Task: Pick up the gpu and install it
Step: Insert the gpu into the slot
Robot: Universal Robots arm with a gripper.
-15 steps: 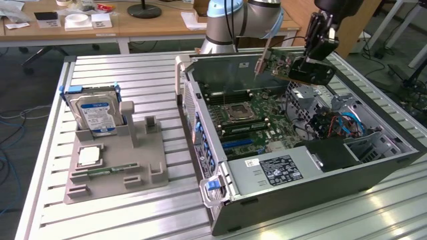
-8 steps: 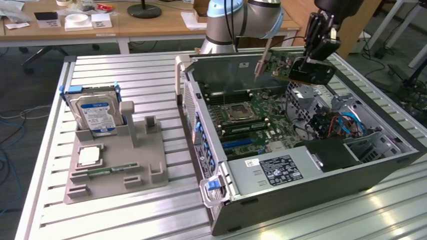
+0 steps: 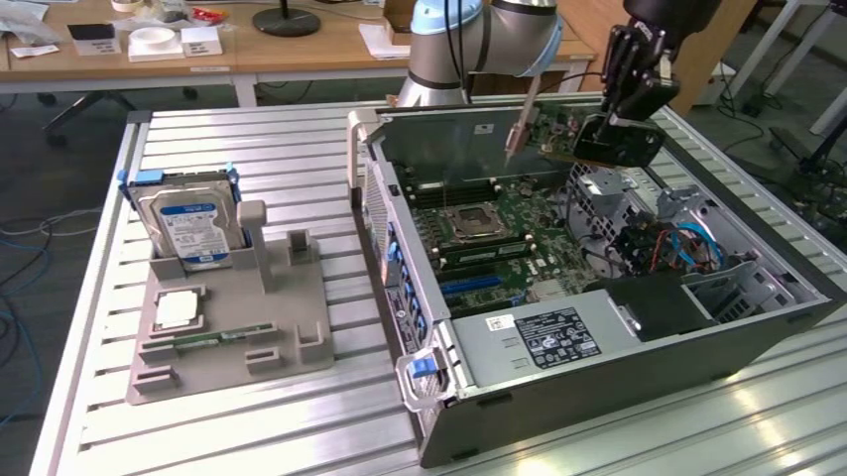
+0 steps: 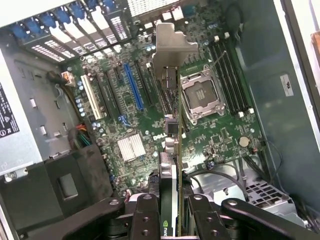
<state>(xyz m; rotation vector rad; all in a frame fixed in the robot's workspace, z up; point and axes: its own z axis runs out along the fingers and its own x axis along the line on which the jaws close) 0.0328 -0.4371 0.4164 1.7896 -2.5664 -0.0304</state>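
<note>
One gripper clamps the gpu edge-on above the motherboard, apparently not touching it.

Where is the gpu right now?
The gpu is held in the gripper, in the air above the open computer case, over its motherboard, toward the exterior view's upper right.

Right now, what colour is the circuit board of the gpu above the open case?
Green; the gpu shows best in the exterior view.
</note>
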